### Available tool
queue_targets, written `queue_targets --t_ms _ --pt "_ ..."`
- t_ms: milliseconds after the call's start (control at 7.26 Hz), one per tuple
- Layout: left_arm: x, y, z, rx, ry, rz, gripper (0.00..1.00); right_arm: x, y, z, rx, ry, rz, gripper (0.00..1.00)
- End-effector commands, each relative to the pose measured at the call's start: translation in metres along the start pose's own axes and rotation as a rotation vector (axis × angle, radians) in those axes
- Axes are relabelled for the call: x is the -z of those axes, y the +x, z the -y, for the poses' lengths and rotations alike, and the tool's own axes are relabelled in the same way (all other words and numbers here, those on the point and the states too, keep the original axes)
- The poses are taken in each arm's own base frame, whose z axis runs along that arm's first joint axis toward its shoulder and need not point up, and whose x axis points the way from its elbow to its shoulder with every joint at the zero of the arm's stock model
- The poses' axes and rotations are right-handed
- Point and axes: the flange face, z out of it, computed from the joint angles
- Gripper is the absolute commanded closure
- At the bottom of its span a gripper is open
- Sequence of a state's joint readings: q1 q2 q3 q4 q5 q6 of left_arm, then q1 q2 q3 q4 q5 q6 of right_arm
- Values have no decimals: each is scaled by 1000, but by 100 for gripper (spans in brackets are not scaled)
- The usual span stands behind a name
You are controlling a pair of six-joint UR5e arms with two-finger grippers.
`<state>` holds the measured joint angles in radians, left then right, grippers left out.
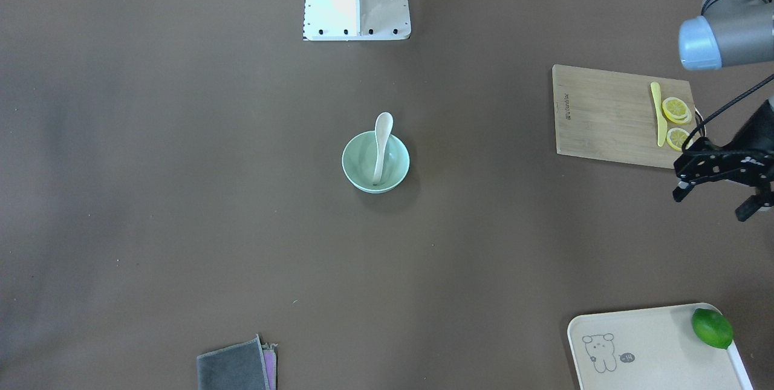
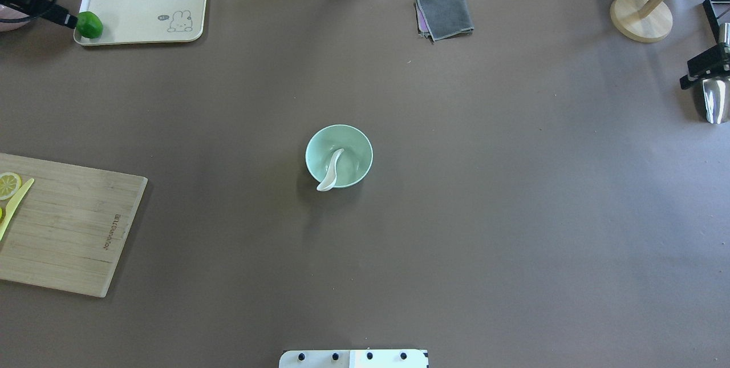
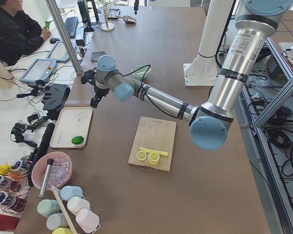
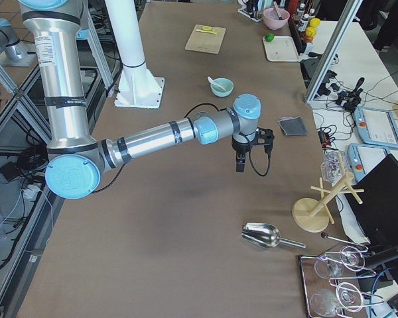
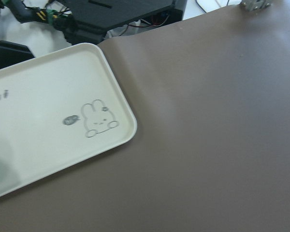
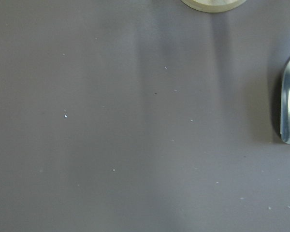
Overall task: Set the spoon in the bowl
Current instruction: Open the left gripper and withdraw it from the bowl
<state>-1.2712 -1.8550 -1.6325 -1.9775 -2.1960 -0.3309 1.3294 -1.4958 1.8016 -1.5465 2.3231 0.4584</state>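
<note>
The white spoon (image 1: 382,145) lies in the pale mint-green bowl (image 1: 396,166) at the table's middle, handle end down inside and scoop resting on the rim toward the robot. Both also show in the overhead view, spoon (image 2: 331,171) and bowl (image 2: 356,148). My left gripper (image 1: 713,202) is open and empty, hovering far off near the cream tray. My right gripper (image 4: 239,159) hangs above bare table, far from the bowl; it is open. Neither wrist view shows fingers.
A wooden cutting board (image 1: 604,115) holds lemon slices (image 1: 676,110) and a yellow knife (image 1: 658,113). A cream tray (image 1: 641,347) carries a lime (image 1: 712,328). A grey cloth (image 2: 445,14), a wooden stand (image 2: 640,15) and a metal scoop (image 2: 713,100) lie at the far side.
</note>
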Motion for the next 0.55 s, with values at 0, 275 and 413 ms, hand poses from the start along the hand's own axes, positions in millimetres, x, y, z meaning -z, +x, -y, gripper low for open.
queue_targets --t_ms 0,275,413 --pt "24 -68 -39 30 -3 55 2 0 59 -23 35 -25 -28 0" --pt "31 -145 -99 12 -63 119 2 4 101 -42 13 -26 -43 0" --pt "40 -174 -134 94 -95 120 2 4 118 -54 -21 -30 -46 0"
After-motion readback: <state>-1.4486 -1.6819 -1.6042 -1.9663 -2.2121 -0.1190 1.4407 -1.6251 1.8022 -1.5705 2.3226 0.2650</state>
